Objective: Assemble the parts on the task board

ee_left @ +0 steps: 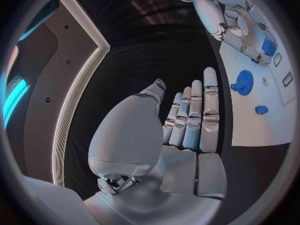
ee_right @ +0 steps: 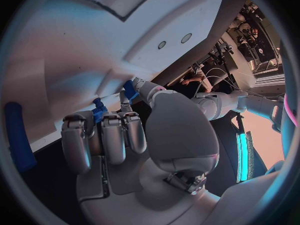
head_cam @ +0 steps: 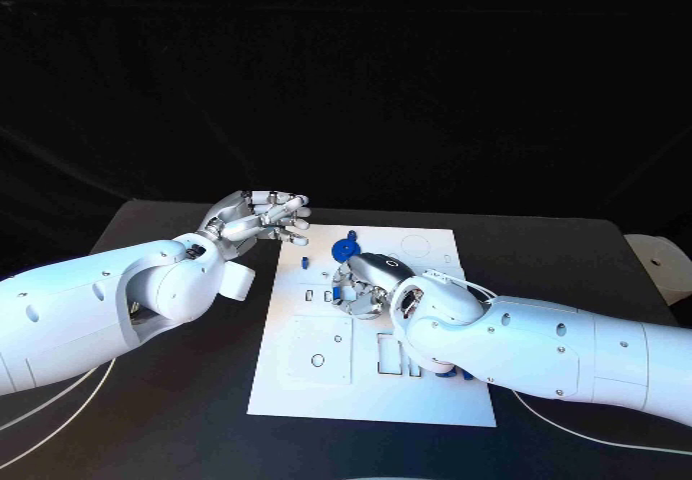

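The white task board (head_cam: 310, 385) lies in the middle of the black table. My right hand (head_cam: 369, 279) hovers over the board's middle with its fingers curled, pinching a small blue part (ee_right: 130, 89) between thumb and fingers. A blue gear (head_cam: 346, 250) stands on the board just beyond it, with a small blue piece (head_cam: 351, 236) a little farther back. My left hand (head_cam: 268, 215) hovers off the board's far left corner, fingers straight and together (ee_left: 190, 120), holding nothing.
A long blue part (ee_right: 19, 140) lies on the board near my right forearm, its end peeking out (head_cam: 462, 375) under the arm. The board (ee_left: 262, 130) has several slots and holes, among them a square recess (head_cam: 315, 360). Black table surrounds it.
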